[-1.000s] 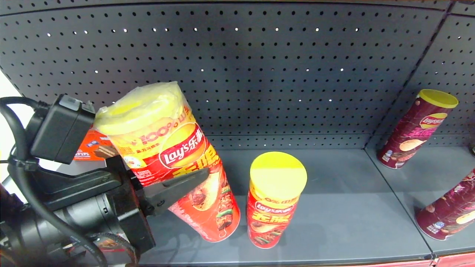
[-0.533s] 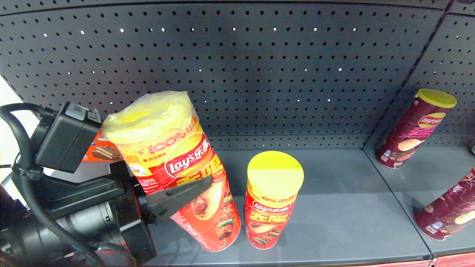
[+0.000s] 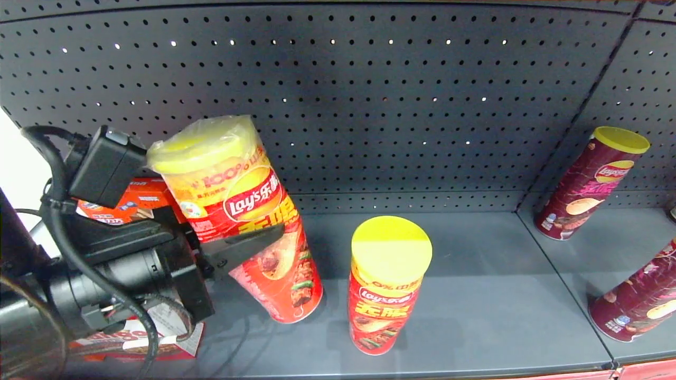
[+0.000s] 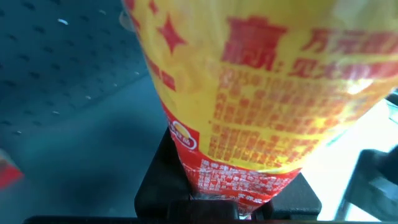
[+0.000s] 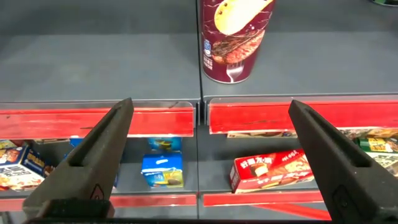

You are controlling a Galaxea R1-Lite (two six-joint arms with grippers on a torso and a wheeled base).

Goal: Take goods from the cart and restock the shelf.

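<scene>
Toward the left end of the shelf (image 3: 475, 295), a tilted red chip canister (image 3: 232, 179), film-wrapped over its yellow lid, base low over the board; contact cannot be told. Left gripper (image 3: 253, 237) clamps its mid-body. Probably light, thin-walled, slick: best held mid-body, gently. Upright matching canister (image 3: 390, 285) stands just beside. Right gripper (image 5: 210, 102): fingers spread wide, holding nothing.

The wrapped can (image 3: 237, 211) is red low down and yellow higher up, with a yellow lid under see-through plastic. The middle can (image 3: 388, 295) is red with yellow words and a yellow lid. The purple can (image 3: 586, 184) has a yellow lid too. The shelf (image 3: 475, 295) is dark grey. Its back wall (image 3: 369, 105) is dark grey with rows of little holes. The box (image 3: 132, 198) is orange.
</scene>
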